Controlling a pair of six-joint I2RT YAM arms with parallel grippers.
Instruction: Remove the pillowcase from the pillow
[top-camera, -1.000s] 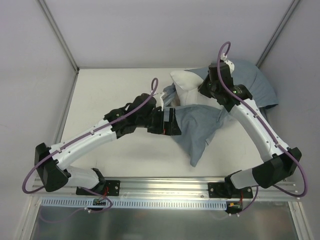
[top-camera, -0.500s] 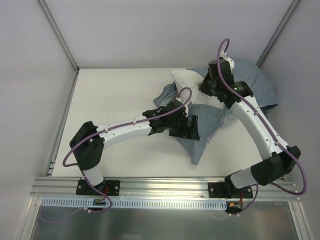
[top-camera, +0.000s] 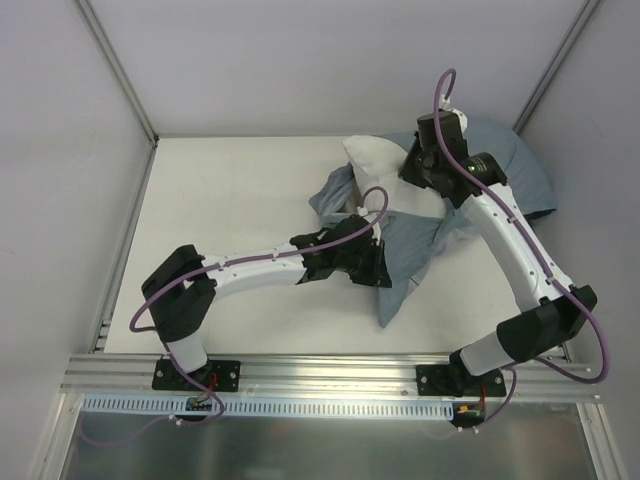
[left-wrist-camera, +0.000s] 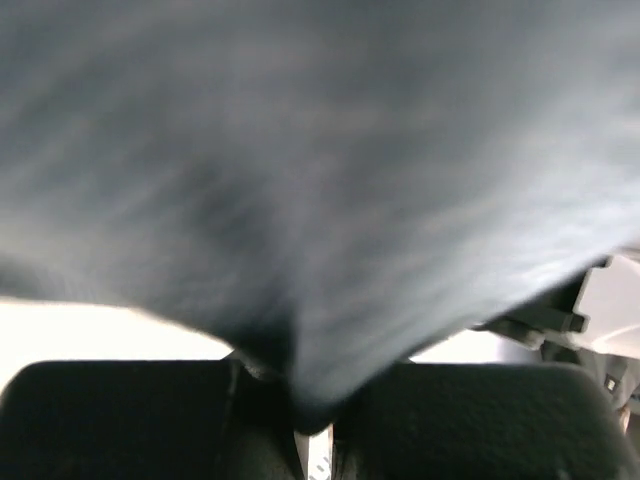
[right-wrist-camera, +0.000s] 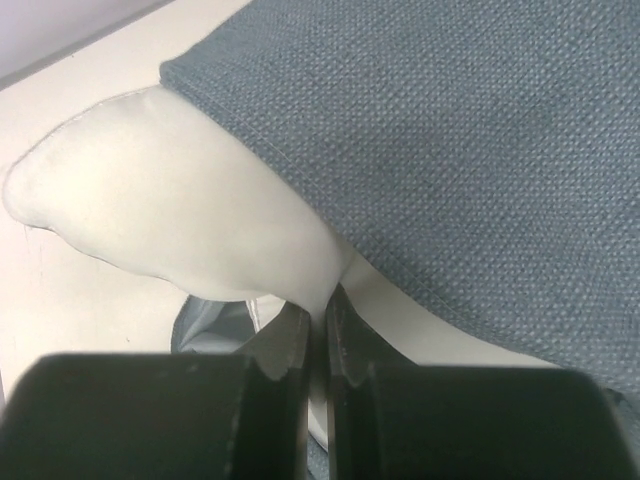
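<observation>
The white pillow (top-camera: 372, 160) lies at the back of the table, one corner bare, the rest under the wrinkled grey-blue pillowcase (top-camera: 412, 248). My left gripper (top-camera: 383, 270) is shut on a bunch of the pillowcase near its front; in the left wrist view blurred blue pillowcase cloth (left-wrist-camera: 320, 180) fills the frame and narrows down into the left gripper (left-wrist-camera: 315, 420). My right gripper (top-camera: 408, 174) is shut on the pillow's white fabric. In the right wrist view the pillow (right-wrist-camera: 170, 200) is pinched in the right gripper (right-wrist-camera: 318, 312), with the pillowcase's (right-wrist-camera: 480, 140) hem lying across it.
The white table (top-camera: 230, 190) stretches to the left of the cloth. Grey walls with metal corner posts (top-camera: 118, 70) enclose the back and sides. The pillowcase reaches the right wall (top-camera: 590, 180). A metal rail (top-camera: 320, 368) runs along the near edge.
My left arm has swung right and forward onto the pillowcase, and its gripper has gone from open to shut on the cloth. The right arm has barely shifted, still pinching the pillow.
</observation>
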